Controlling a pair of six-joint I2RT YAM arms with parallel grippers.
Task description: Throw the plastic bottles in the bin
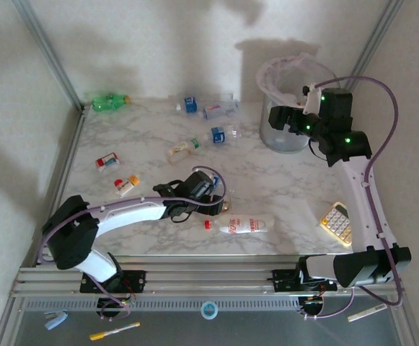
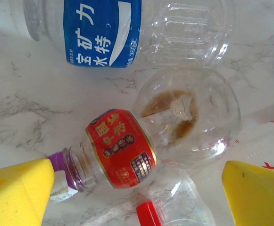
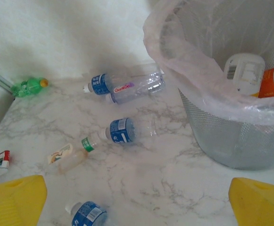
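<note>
My left gripper (image 1: 203,191) hangs open low over the table's middle. Between its yellow fingers (image 2: 14,193) lies a round clear bottle with a red label (image 2: 120,148), its purple neck ring right by the left finger. A blue-labelled bottle (image 2: 101,30) lies just beyond, and a red-capped bottle (image 2: 151,214) sits under the jaws. My right gripper (image 1: 277,120) is open and empty beside the grey bin (image 3: 221,136), which holds an orange-labelled bottle (image 3: 269,82). More plastic bottles lie scattered on the table: a green one (image 1: 108,103), blue-labelled ones (image 3: 122,130), and a beige one (image 3: 66,155).
A beige calculator (image 1: 337,222) lies near the right arm at the front right. Metal frame posts (image 1: 47,50) and white walls close off the back and sides. Plastic bottles lie on the marble (image 3: 165,183) left of the bin.
</note>
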